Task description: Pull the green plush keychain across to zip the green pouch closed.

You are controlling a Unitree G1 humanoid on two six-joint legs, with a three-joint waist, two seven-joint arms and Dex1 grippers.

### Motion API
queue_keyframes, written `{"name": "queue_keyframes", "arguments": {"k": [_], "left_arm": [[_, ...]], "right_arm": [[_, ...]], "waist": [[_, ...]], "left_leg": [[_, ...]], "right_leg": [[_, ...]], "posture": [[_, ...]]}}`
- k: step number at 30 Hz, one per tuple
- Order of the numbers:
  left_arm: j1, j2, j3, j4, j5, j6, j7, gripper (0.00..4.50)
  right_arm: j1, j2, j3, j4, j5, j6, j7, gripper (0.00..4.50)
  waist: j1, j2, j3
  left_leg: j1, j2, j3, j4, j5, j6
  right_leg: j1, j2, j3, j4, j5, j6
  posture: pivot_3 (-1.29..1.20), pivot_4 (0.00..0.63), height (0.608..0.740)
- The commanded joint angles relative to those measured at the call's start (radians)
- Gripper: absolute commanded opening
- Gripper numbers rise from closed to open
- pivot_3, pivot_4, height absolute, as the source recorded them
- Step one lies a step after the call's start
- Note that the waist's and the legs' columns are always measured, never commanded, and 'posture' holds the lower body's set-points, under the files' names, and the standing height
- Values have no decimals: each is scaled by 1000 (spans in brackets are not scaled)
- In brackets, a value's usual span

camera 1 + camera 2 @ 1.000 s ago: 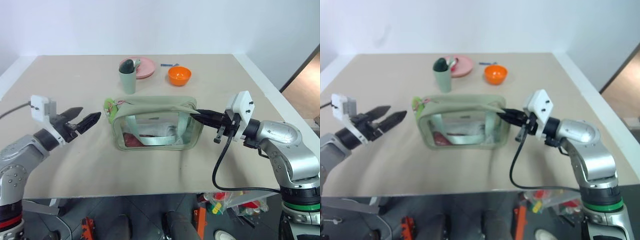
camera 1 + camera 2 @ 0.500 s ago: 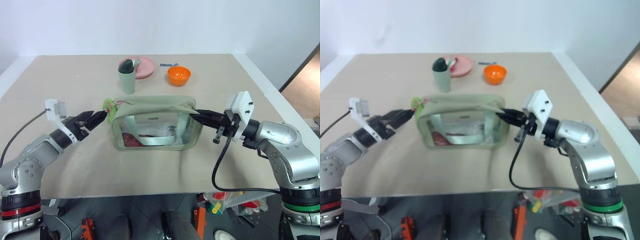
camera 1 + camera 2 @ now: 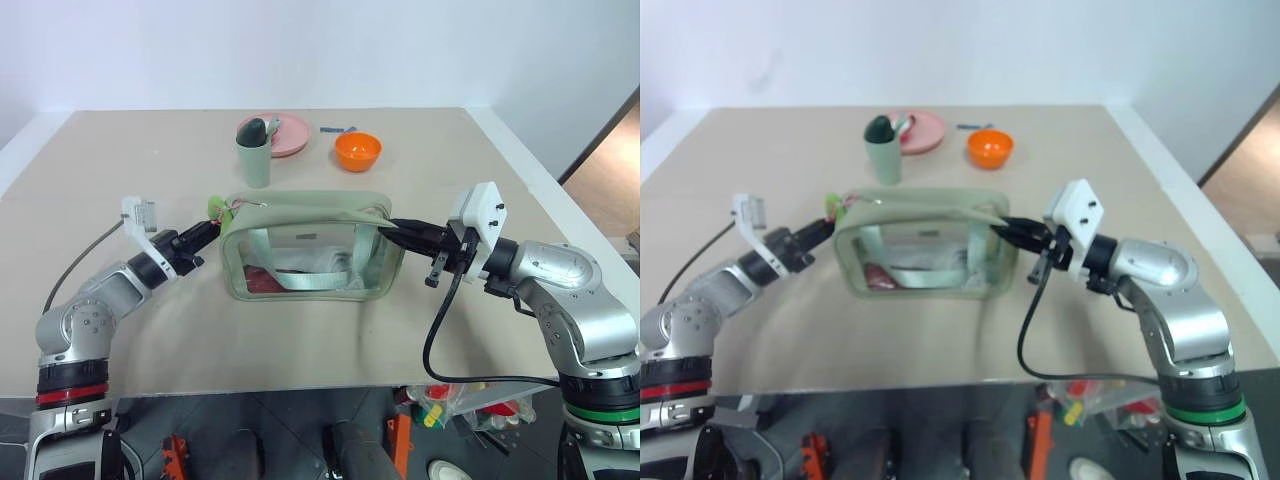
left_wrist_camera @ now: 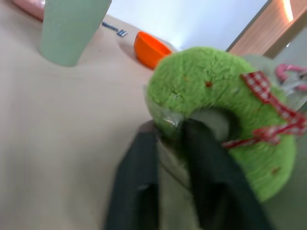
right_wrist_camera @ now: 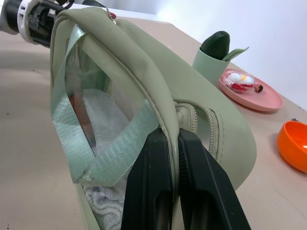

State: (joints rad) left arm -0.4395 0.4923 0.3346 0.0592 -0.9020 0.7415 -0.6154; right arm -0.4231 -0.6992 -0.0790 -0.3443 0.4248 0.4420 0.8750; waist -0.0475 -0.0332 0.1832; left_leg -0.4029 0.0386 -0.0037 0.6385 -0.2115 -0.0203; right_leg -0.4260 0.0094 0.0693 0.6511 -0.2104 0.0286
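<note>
Reaching in from wide open, the left gripper (image 4: 168, 139) now pinches the green plush keychain (image 4: 216, 96) at the green pouch's (image 3: 310, 245) left end, while the right gripper (image 5: 173, 143) grips its other end, ready for pulling.

Silver arms, black cables, white camera mounts

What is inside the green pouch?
Through the green pouch's clear side show a white cloth, something red low at one end, and the webbing strap across the front. The rest is covered.
</note>
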Motion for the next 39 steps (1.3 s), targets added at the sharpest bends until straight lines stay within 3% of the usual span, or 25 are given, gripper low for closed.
{"name": "queue_keyframes", "arguments": {"k": [1, 6, 10, 17, 22, 29, 35, 39], "left_arm": [[-29, 30, 80, -96, -90, 42, 19, 44], [-80, 117, 120, -233, -231, 158, 51, 44], [-166, 122, 59, -279, -245, 169, 82, 44], [-282, 58, -125, -253, -130, 127, 39, 44], [-319, 41, -265, -188, 37, 58, -35, 44], [-342, 97, -290, -194, 93, 57, -161, 2311], [-345, 233, -276, -251, 114, 88, -257, 4330], [-292, 350, -249, -305, 153, 81, -293, 4419]], "right_arm": [[-8, -17, -11, -27, 4, -14, 5, 0], [-2, -28, -15, -20, -1, -20, 9, 0], [-14, -30, -6, -3, -4, -28, 13, 0], [-32, -20, 8, 20, -12, -42, 17, 0], [-19, -20, 8, 9, -12, -46, 12, 0], [-8, -18, 4, -1, -12, -44, 5, 0], [-15, -17, 7, 9, -15, -53, 11, 0], [-22, -12, 13, 23, -17, -62, 17, 0]], "waist": [[0, 0, 0], [0, 0, 0], [2, 0, 0], [-1, 0, 0], [1, 0, 0], [1, 0, 0], [0, 0, 0], [-2, 0, 0]], "left_leg": [[0, 0, 0, 0, 0, 0], [-1, 0, 0, 0, 0, 0], [-1, -1, -1, 0, 0, 0], [0, -2, -1, 1, 0, 0], [0, -2, -2, 0, 0, 0], [-1, -2, -1, 0, 0, 0], [-1, -1, -1, 0, 0, 0], [-1, -1, 0, -1, 0, 0]], "right_leg": [[0, 0, 0, 0, 0, 0], [0, 0, 0, 0, 0, 0], [1, 0, 0, 0, 0, 0], [1, 0, 2, 0, 0, 1], [0, 1, 2, 0, 0, 1], [0, 1, 2, 0, 0, 1], [0, 1, 2, 0, 0, 1], [-1, 1, 3, 0, 0, 1]], "posture": [[0, 150, 740], [0, 150, 740], [0, 150, 740], [0, 150, 740], [0, 150, 740], [0, 150, 740], [0, 150, 740], [0, 150, 740]]}}
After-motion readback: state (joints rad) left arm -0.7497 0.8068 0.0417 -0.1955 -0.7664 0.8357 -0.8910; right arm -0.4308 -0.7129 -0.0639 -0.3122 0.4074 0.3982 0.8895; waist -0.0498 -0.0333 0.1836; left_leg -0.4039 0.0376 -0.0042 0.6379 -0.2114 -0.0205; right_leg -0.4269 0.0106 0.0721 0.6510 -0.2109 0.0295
